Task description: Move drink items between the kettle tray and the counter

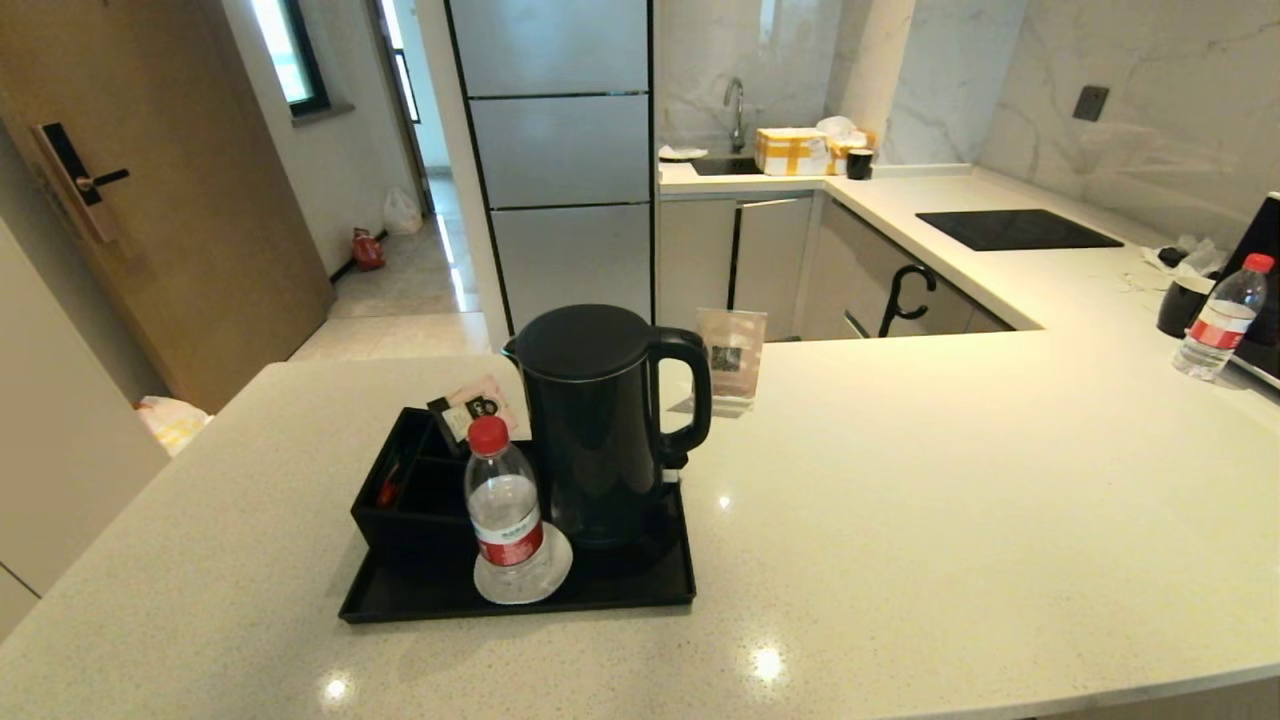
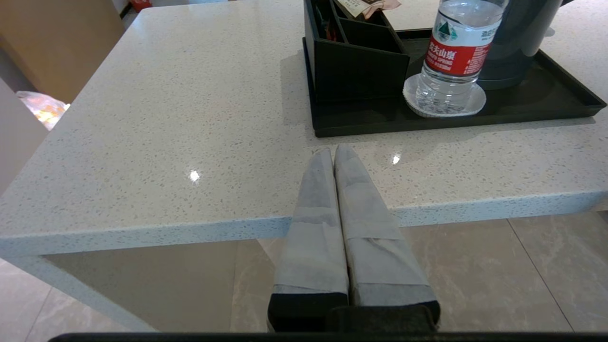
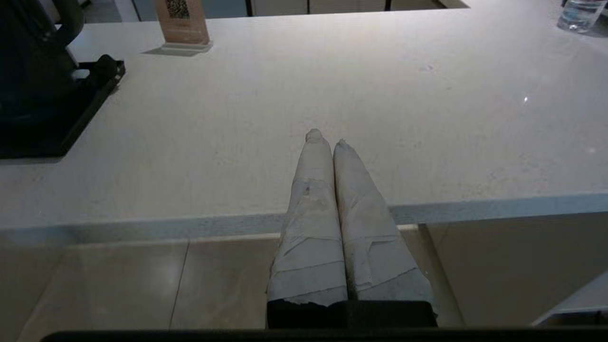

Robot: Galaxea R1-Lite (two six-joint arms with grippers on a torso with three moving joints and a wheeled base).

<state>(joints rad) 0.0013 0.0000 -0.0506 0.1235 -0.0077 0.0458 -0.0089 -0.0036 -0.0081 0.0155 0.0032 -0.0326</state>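
Observation:
A tall matte-black kettle stands upright on the black tray, its handle turned to the right. In front of it a clear water bottle with a red cap stands on a white coaster, beside the tray's compartmented box. The pale speckled counter carries the tray. My left gripper is shut and empty, hovering at the counter's near edge just short of the tray and the bottle. My right gripper is shut and empty over bare counter, with the kettle off to its side.
A small QR-code card stand sits behind the kettle. A second water bottle and a dark cup stand at the far right. The black hob panel lies on the back counter. Neither arm shows in the head view.

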